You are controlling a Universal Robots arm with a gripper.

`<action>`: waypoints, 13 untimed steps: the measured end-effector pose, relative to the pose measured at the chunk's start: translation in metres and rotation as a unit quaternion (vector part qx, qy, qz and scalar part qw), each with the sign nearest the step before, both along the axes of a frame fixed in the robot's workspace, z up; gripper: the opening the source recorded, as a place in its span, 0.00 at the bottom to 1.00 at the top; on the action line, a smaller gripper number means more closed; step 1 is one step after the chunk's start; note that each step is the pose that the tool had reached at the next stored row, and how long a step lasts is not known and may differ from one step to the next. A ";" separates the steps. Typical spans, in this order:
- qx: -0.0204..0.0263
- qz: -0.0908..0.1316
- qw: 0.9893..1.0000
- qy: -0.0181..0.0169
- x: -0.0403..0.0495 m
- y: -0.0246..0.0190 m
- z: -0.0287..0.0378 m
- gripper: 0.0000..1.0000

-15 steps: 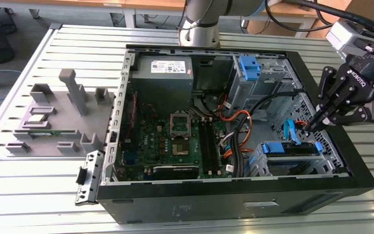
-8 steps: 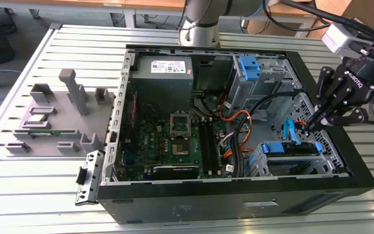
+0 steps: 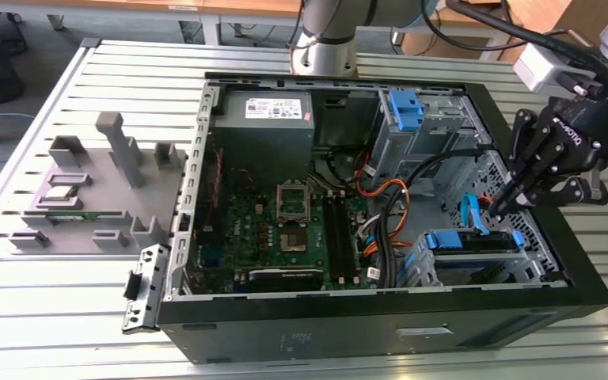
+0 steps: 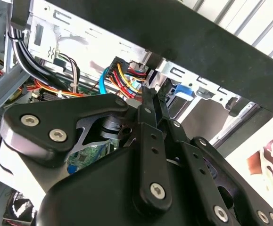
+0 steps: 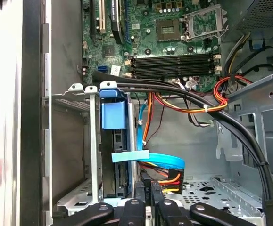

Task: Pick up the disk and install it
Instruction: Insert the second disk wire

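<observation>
Your gripper [image 3: 507, 207] hangs just above the disk [image 3: 471, 241], already seated in its cage; fingers [image 4: 150, 101] look closed on something thin.

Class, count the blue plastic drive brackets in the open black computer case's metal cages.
2. One blue plastic bracket sits in the cage by the grey power-supply box; the other in the cage nearest the gripper. More may be hidden.
</observation>
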State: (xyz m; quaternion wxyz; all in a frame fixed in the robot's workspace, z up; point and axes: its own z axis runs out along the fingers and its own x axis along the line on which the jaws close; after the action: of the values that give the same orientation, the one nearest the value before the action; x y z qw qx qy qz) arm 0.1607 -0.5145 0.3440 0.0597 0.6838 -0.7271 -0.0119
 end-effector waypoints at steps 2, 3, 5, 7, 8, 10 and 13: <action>0.001 0.001 1.000 -0.004 -0.0020 -0.0005 -0.0001 0.18; 0.002 0.001 1.000 -0.007 -0.0027 -0.0006 -0.0002 0.18; 0.005 0.002 1.000 -0.013 -0.0036 -0.0009 -0.0004 0.18; 0.007 0.002 1.000 -0.019 -0.0046 -0.0012 -0.0005 0.18; 0.008 0.003 1.000 -0.022 -0.0055 -0.0015 -0.0005 0.18; 0.011 0.003 1.000 -0.026 -0.0073 -0.0020 -0.0005 0.18; 0.014 0.003 0.999 -0.032 -0.0104 -0.0031 -0.0005 0.18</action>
State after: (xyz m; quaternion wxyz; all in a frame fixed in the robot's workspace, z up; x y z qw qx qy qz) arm 0.1503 -0.5176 0.3436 0.0268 0.6870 -0.7262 0.0001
